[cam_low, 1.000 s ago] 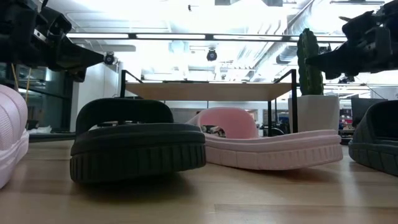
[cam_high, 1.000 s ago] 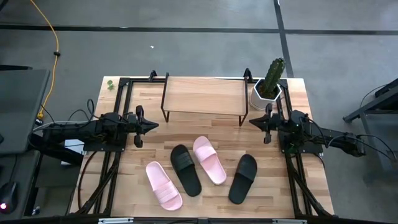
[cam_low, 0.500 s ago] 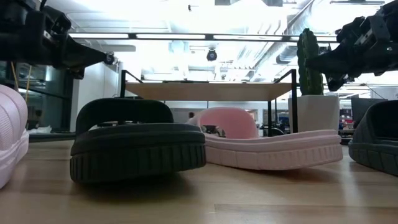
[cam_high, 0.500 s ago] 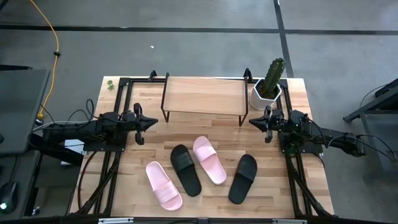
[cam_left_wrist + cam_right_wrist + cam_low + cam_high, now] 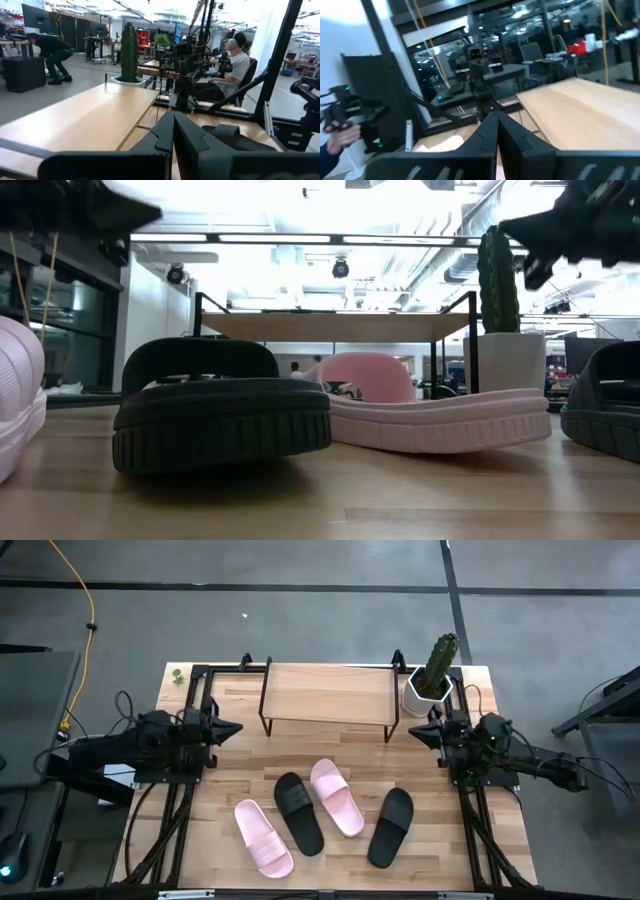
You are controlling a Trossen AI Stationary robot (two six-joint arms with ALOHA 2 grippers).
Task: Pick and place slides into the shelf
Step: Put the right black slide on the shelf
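Four slides lie soles down on the near half of the table: a pink one [image 5: 263, 837], a black one [image 5: 299, 812], a second pink one [image 5: 336, 797] and a second black one [image 5: 390, 826]. The shelf [image 5: 328, 695], a pale plank on thin dark legs, stands at the far middle with nothing on its top. My left gripper [image 5: 237, 728] hovers shut near the shelf's left end, pointing toward the table's middle. My right gripper [image 5: 413, 730] hovers shut near the shelf's right end, facing the left one. Both grippers are high above the slides and hold nothing.
A cactus in a white pot [image 5: 435, 670] stands at the far right corner beside the shelf. Dark frame rails [image 5: 175, 810] run along both sides of the table. People sit and stand in the room beyond [image 5: 235, 60]. Bare wood lies between the shelf and the slides.
Both grippers have risen, still shut. The left one has also drawn back a little toward the table's left edge, and the right one has rolled about its own axis and drawn back slightly toward the right edge. The slides and the shelf have not moved.
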